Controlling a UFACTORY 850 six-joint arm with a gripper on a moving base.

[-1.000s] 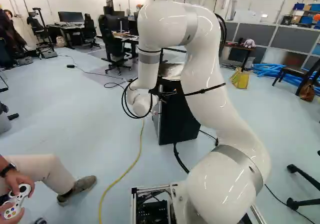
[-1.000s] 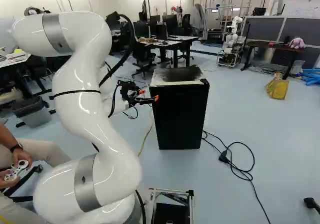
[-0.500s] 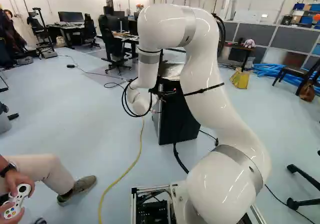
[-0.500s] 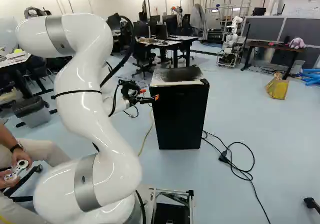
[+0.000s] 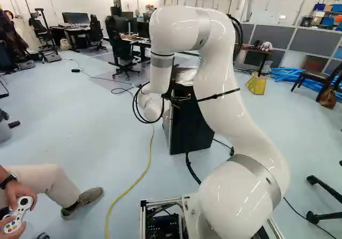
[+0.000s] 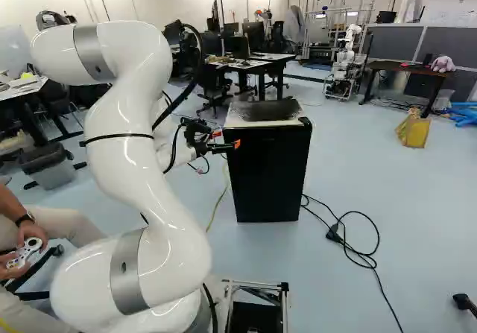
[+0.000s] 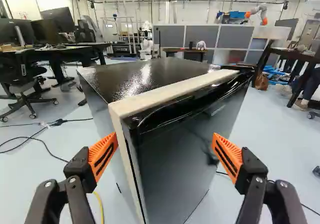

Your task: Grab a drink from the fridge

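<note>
White arm, posed like a tall crook: it climbed from the joint at the foot of both base views, bent over at its highest point, then dropped its forearm on the far side. Wrist hung low, left of the thick upright link in the left base view. In the right base view the black gripper reached out to the right from behind that link, roughly level, just below the height of the fridge's top.

Fingers spread wide, orange pads facing each other, hold of nothing. Wrist view put the near corner of the black fridge ahead and in the gap, one finger by its side wall, the other across the front of the door. Contact with either face: could not tell.

Fridge stood upright on the floor, right of the gripper in the right base view, its door closed. Drink: whereabouts could not be told from where I stood.

Around it: yellow cable running near to far on the left, black cable looped on the right, yellow bag farther off, another robot well beyond.
</note>
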